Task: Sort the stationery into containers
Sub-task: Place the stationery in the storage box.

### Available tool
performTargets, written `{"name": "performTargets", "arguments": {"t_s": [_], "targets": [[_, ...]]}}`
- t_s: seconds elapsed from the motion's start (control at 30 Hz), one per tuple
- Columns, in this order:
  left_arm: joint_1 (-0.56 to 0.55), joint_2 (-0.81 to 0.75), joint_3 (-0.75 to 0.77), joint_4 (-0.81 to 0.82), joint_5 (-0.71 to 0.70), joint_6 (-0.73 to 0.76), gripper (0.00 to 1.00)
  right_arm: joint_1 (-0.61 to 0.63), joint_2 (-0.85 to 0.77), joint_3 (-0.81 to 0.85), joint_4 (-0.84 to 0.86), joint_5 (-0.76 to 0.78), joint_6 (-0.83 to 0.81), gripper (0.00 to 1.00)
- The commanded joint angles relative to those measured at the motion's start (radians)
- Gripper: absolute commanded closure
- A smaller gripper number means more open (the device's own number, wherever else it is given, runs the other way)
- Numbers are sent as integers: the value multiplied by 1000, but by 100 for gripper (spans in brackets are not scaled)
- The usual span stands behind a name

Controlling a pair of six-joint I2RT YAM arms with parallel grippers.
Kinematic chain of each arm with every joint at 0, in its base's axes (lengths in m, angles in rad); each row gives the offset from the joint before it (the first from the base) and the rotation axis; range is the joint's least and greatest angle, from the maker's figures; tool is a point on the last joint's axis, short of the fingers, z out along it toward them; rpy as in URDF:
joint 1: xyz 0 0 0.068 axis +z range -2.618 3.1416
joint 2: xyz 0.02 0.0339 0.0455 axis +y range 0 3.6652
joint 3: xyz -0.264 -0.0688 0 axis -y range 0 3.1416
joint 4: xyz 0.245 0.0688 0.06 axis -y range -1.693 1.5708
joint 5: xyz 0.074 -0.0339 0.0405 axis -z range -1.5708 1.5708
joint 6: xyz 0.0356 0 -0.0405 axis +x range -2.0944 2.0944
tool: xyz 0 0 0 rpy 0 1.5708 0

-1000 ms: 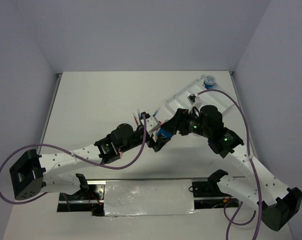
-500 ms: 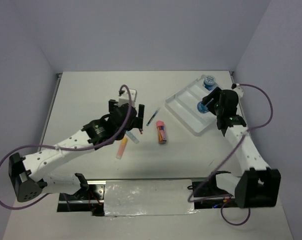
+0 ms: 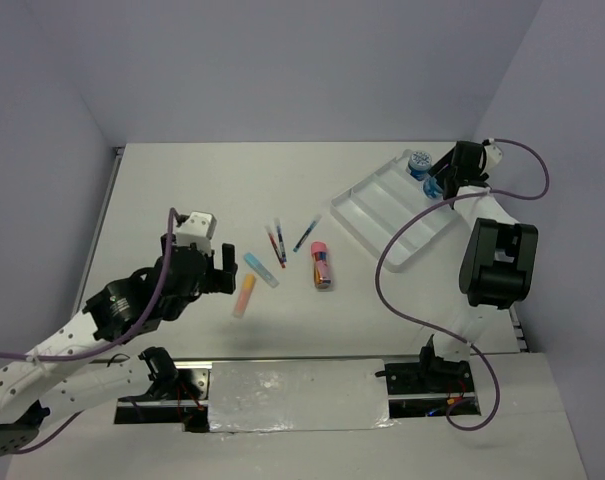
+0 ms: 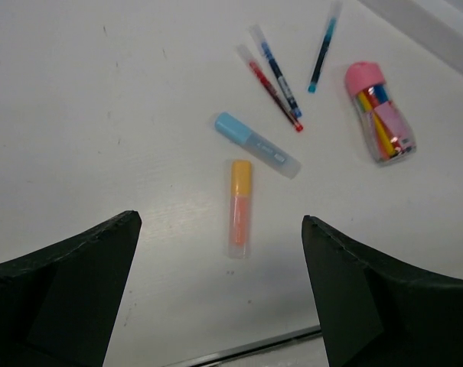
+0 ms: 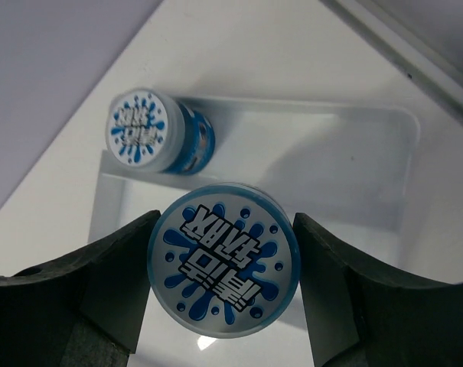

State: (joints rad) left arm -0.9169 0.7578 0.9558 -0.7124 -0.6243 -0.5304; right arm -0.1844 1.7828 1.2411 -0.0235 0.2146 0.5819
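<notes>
My right gripper (image 5: 223, 264) is shut on a blue jar (image 5: 225, 258) with a splash-patterned lid, over the far end of the white tray (image 5: 334, 172). A second blue jar (image 5: 153, 131) stands in that same end just beyond it. From above, the held jar (image 3: 432, 187) and my right gripper (image 3: 439, 184) sit at the tray's (image 3: 382, 205) far right end. My left gripper (image 4: 220, 252) hangs open and holds nothing, above an orange bar (image 4: 239, 206). A light-blue bar (image 4: 255, 144), red pen (image 4: 269, 86), blue pens (image 4: 277, 69) and a pink tube (image 4: 380, 112) lie beyond.
White walls close in the table on three sides. The right arm's purple cable (image 3: 402, 240) loops over the tray. A metal rail (image 3: 292, 395) runs along the near edge between the arm bases.
The right arm has carried the blue jar from the table's middle to the tray's far end. The left arm has drawn back to the near left and its jaws have stayed open.
</notes>
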Motion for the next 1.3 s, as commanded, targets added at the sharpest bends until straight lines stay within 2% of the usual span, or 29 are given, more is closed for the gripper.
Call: {"name": "performTargets", "arguments": {"t_s": [0.0, 0.23, 0.4, 0.57, 0.6, 0.7, 0.87, 0.93, 0.97, 1.0, 1.27], "targets": [[0, 18, -41, -7, 37, 1, 1, -10, 19, 124, 80, -20, -43, 97], [0, 61, -38, 18, 57, 21, 1, -41, 153, 283, 1, -21, -71, 92], [9, 69, -43, 34, 87, 36, 1, -76, 213, 297, -20, -67, -62, 87], [21, 60, -48, 42, 101, 44, 1, -93, 240, 307, -42, -89, -79, 77], [24, 58, -48, 45, 106, 44, 1, -95, 242, 307, -44, -86, -82, 72], [30, 55, -51, 50, 113, 50, 1, -99, 245, 304, -52, -81, -90, 68], [39, 54, -51, 56, 133, 55, 1, -104, 253, 320, -72, -86, -106, 45], [41, 54, -52, 60, 141, 55, 1, -105, 254, 331, -84, -93, -114, 26], [41, 55, -52, 62, 144, 53, 1, -105, 254, 342, -88, -98, -117, 8], [42, 57, -51, 62, 144, 50, 1, -105, 253, 348, -96, -96, -117, 0], [43, 165, 14, 71, 156, -35, 1, -77, 198, 402, -179, -152, -122, 0]]}}
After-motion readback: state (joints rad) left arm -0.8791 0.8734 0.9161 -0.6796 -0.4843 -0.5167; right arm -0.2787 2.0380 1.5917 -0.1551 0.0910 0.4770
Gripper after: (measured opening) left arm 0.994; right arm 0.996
